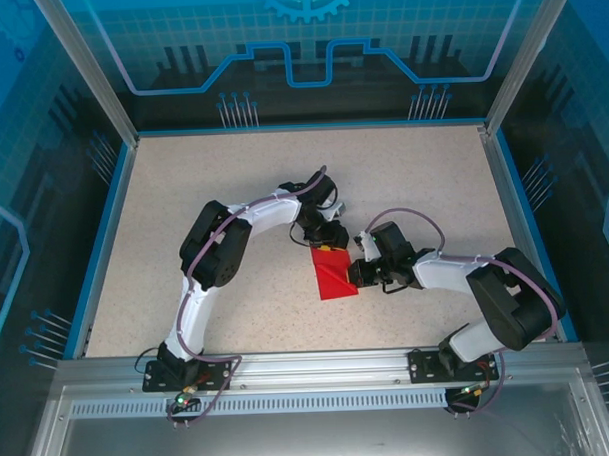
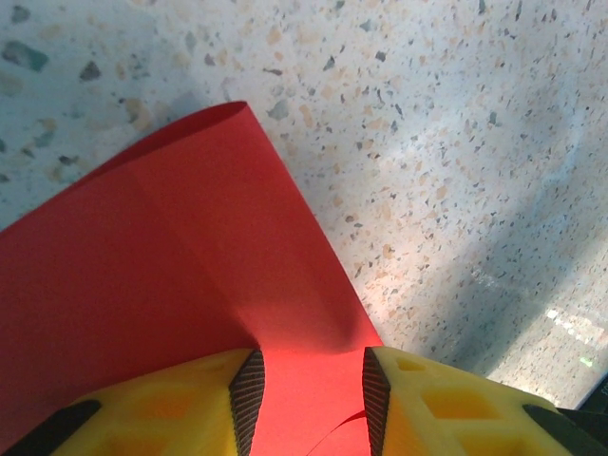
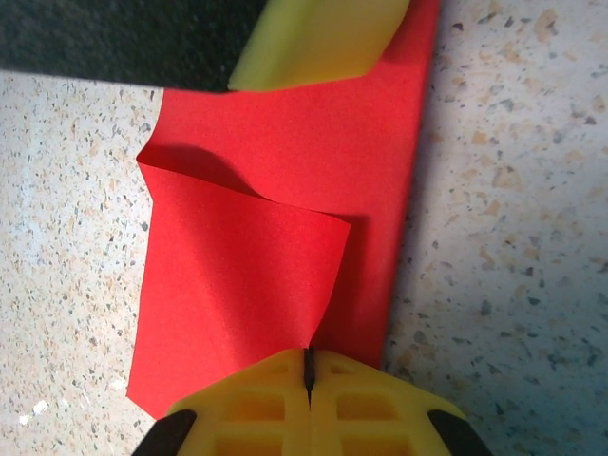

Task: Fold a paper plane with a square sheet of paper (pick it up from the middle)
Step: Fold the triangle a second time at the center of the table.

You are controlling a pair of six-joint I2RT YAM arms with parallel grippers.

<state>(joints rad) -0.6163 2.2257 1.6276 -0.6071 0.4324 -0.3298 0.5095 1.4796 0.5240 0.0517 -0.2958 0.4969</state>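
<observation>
Right jaws are pressed fully together, nipping the curled edge of a folded-over flap of the red paper [image 3: 247, 275]. Left jaws stand part open, their pads [image 2: 249, 394] either side of a strip of the same paper without pinching it. It lies partly folded on the speckled surface [image 1: 233, 180], left jaws at its far end, right jaws at its right edge.

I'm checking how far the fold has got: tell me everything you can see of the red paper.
The red paper is thin, plain, bright and partly folded: one flap is doubled over the layer beneath, curled rather than creased flat. It lies on the speckled table between the two arms. The right gripper is shut on the flap's corner; the left gripper, jaws apart, straddles the opposite end.
</observation>
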